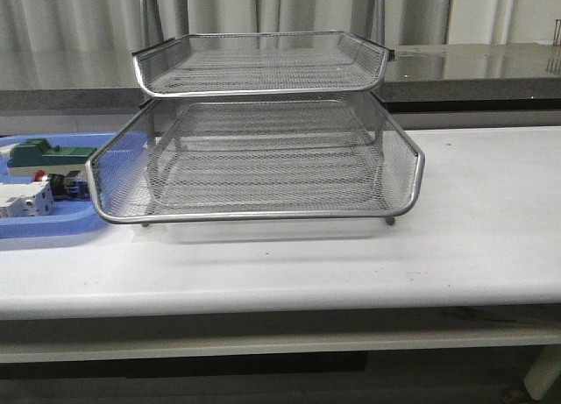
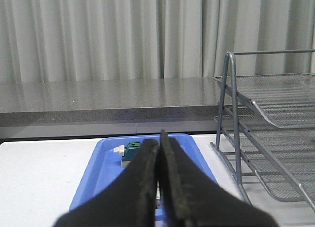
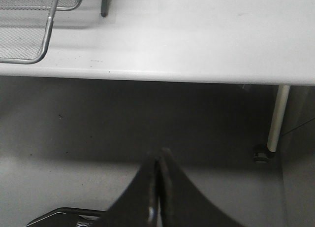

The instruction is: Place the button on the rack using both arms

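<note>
Silver mesh rack on white table; button (apparently red-capped) in blue tray beside it.

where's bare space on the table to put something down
Bare white table lies right of the rack and in a strip along the front edge before it. The left end is crowded: the blue tray holds the parts and touches the rack's corner.
</note>
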You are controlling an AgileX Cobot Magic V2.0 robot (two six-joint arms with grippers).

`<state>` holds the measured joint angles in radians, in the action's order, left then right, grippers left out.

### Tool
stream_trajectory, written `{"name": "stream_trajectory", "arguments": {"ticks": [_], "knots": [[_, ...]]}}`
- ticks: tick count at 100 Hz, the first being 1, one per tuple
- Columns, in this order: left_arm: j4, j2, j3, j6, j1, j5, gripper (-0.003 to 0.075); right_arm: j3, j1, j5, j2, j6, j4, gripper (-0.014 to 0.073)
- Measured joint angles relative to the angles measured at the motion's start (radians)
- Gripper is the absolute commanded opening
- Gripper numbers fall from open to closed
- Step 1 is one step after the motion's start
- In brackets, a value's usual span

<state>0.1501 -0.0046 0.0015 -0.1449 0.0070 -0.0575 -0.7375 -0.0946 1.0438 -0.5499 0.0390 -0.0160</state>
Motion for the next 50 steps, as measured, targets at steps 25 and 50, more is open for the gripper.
{"name": "stream_trajectory", "arguments": {"ticks": [25, 50], "knots": [[-0.085, 0.0, -0.013, 0.0, 0.0, 0.032, 0.0004, 0.0, 0.0, 0.0, 0.0, 0.0, 0.0, -0.0068], [-0.114, 0.095, -0.235, 0.0, 0.0, 0.241, 0.0004, 0.0, 0.0, 0.001, 0.0, 0.0, 0.0, -0.0068]]}}
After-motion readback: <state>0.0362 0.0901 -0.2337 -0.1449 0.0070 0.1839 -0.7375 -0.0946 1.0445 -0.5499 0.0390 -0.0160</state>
